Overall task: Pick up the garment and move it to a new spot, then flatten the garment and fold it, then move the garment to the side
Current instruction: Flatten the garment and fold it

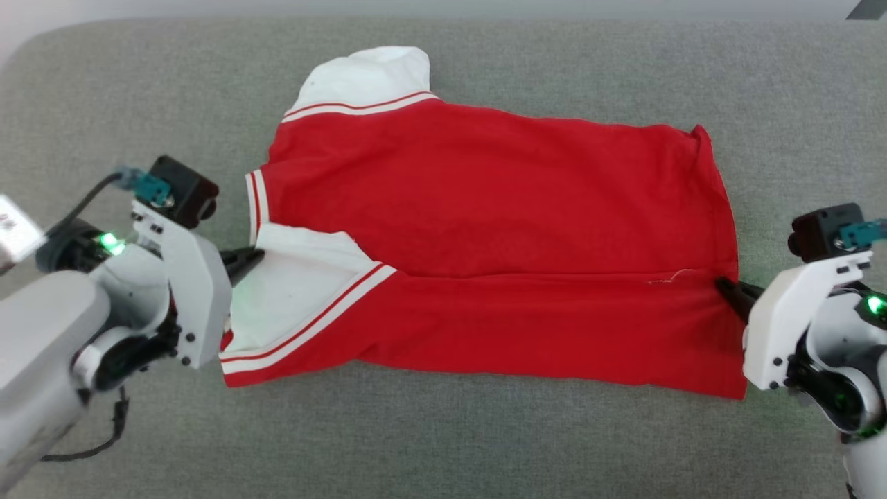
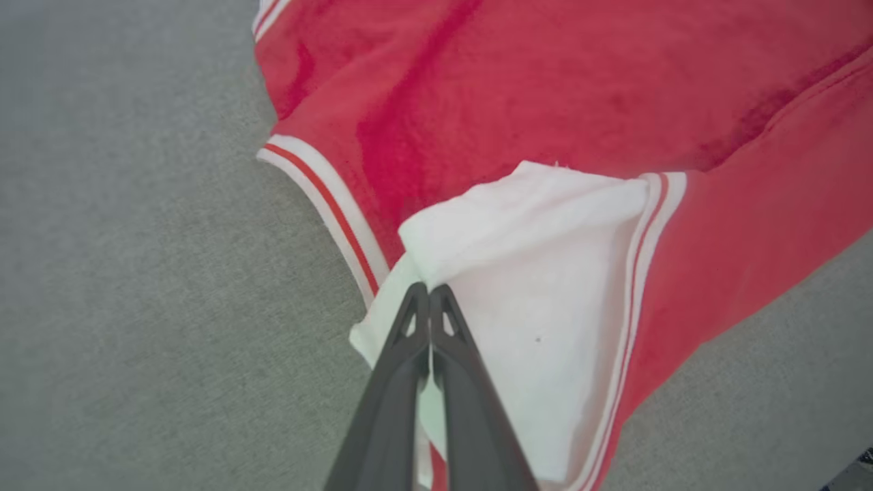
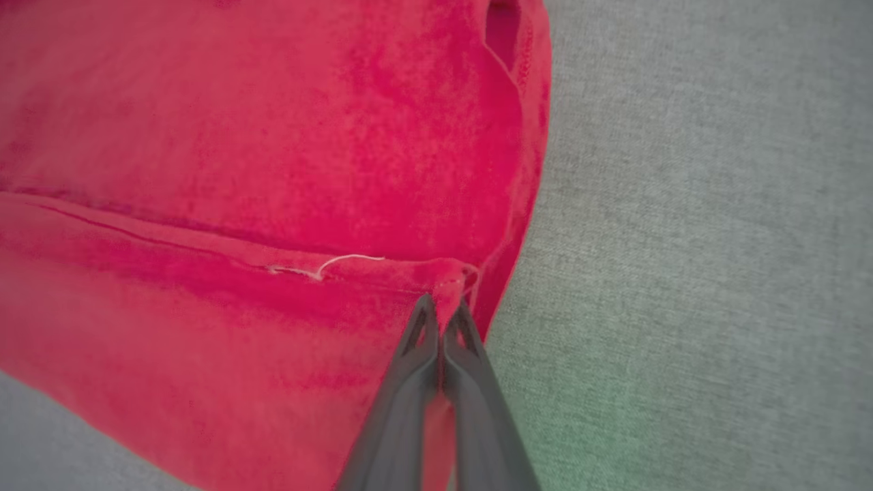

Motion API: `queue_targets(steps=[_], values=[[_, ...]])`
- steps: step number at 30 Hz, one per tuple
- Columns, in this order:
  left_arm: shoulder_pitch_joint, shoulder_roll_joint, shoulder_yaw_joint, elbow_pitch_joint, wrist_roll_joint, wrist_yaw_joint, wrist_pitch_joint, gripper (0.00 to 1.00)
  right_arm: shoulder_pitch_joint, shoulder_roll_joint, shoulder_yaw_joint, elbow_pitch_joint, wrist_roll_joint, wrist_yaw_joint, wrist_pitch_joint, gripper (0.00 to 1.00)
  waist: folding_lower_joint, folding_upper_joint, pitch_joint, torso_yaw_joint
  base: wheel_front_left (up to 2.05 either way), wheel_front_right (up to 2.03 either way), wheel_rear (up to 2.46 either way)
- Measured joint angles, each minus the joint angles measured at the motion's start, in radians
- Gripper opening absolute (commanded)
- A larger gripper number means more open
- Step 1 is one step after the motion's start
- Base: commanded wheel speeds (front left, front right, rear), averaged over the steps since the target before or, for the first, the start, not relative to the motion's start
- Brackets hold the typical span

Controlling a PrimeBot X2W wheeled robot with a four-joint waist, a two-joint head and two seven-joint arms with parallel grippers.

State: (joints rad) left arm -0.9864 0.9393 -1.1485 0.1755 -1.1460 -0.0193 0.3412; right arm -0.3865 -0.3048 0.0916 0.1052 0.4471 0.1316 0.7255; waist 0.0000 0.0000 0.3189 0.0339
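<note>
The left gripper, two long dark fingers pressed together, pinches a fold of white sleeve at the garment's left end, beside a white-and-red striped trim band. The right gripper is likewise closed, its tips nipping a small peak of red cloth at the opposite end, right where a crease meets the edge; a loose pale thread lies along that crease just beside the tips. Between the two grippers stretches the garment, a red jersey with short white sleeves lying sideways across the middle of the grey woven fabric surface, its near strip set off by the lengthwise crease. At the far left corner the other white sleeve sticks out beyond a striped band.
</note>
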Motion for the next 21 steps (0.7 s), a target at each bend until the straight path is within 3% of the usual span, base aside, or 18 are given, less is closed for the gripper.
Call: queue_targets(steps=[5,11,14,15,16,17,18,19,21], values=[[-0.014,-0.097,-0.026,0.179,-0.041,-0.057,0.055,0.00,-0.058,0.005,0.046,0.098,0.002,0.000,-0.022,0.00,0.0000,0.0000,0.013,-0.010,0.00,0.00,0.00],[-0.035,-0.172,-0.038,0.331,-0.088,-0.088,0.112,0.00,-0.114,0.004,0.095,0.173,0.017,0.000,-0.048,0.00,0.0000,0.0000,0.021,-0.016,0.00,0.00,0.00],[-0.043,-0.197,-0.036,0.385,-0.106,-0.097,0.127,0.27,-0.135,0.005,0.107,0.202,0.023,0.000,-0.053,0.07,0.0000,0.0000,0.017,-0.017,0.00,0.00,0.00],[-0.047,-0.203,-0.033,0.398,-0.115,-0.097,0.131,0.39,-0.140,0.005,0.110,0.210,0.026,0.000,-0.054,0.28,0.0000,0.0000,0.015,-0.017,0.00,0.00,0.00],[-0.052,-0.207,-0.032,0.409,-0.118,-0.099,0.134,0.65,-0.143,0.005,0.112,0.216,0.027,0.000,-0.055,0.38,0.0000,0.0000,0.012,-0.017,0.00,0.00,0.00],[-0.057,-0.209,-0.032,0.416,-0.116,-0.100,0.132,0.98,-0.145,0.004,0.113,0.220,0.028,0.000,-0.057,0.52,0.0000,0.0000,0.009,-0.016,0.00,0.00,0.00],[-0.061,-0.210,-0.031,0.423,-0.116,-0.100,0.128,1.00,-0.148,0.003,0.112,0.223,0.030,0.000,-0.058,0.90,0.0000,0.0000,0.005,-0.016,0.00,0.00,0.00],[-0.062,-0.210,-0.027,0.427,-0.117,-0.100,0.128,1.00,-0.148,0.002,0.111,0.223,0.036,0.000,-0.063,1.00,0.0000,0.0000,0.001,-0.014,0.00,0.00,0.00],[-0.064,-0.207,-0.028,0.434,-0.119,-0.100,0.131,1.00,-0.146,-0.001,0.106,0.219,0.038,0.000,-0.077,1.00,0.0000,0.0000,-0.009,-0.012,0.00,0.00,0.00]])
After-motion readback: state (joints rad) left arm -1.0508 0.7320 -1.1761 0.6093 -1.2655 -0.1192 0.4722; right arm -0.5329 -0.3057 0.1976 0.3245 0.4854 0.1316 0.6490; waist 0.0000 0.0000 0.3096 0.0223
